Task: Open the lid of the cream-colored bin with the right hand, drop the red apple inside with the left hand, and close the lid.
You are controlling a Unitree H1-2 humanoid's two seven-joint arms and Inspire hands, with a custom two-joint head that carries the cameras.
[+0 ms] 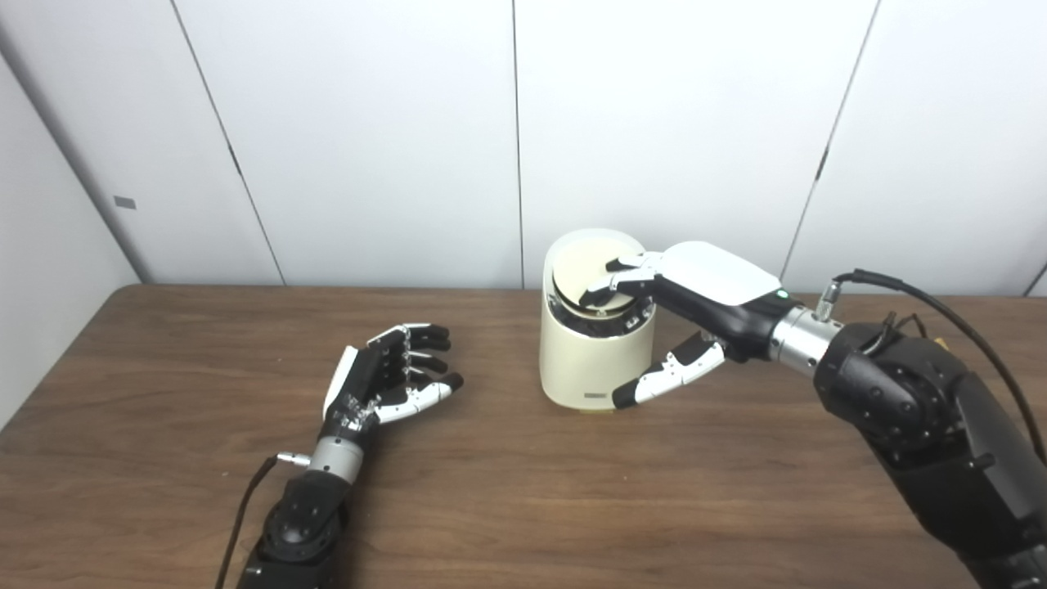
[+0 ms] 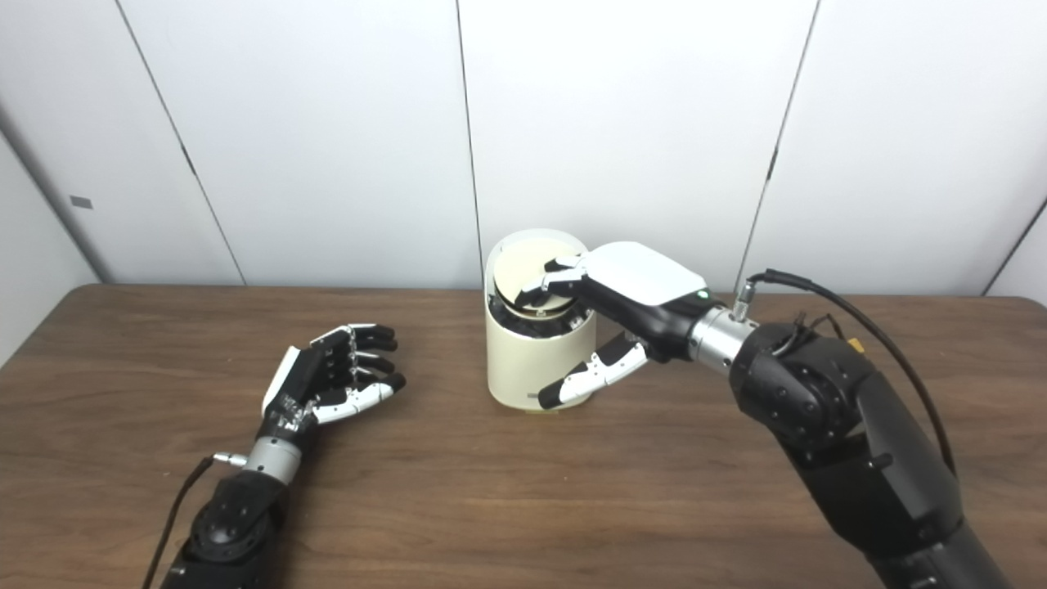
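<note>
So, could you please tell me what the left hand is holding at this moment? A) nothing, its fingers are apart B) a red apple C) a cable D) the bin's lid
A: the left hand is held palm-sideways above the table with fingers apart and nothing in it, while the right hand has its fingers on the lid of the cream-colored bin.

The bin (image 1: 593,352) stands alone toward the back of the table (image 1: 523,491), close to the wall (image 1: 654,123). Its top is blocked by the right hand (image 1: 679,315), fingers on the tilted lid (image 1: 590,274), thumb down the bin's right side. Bare table lies between the bin and the left hand (image 1: 388,376), and across the whole front.
</note>
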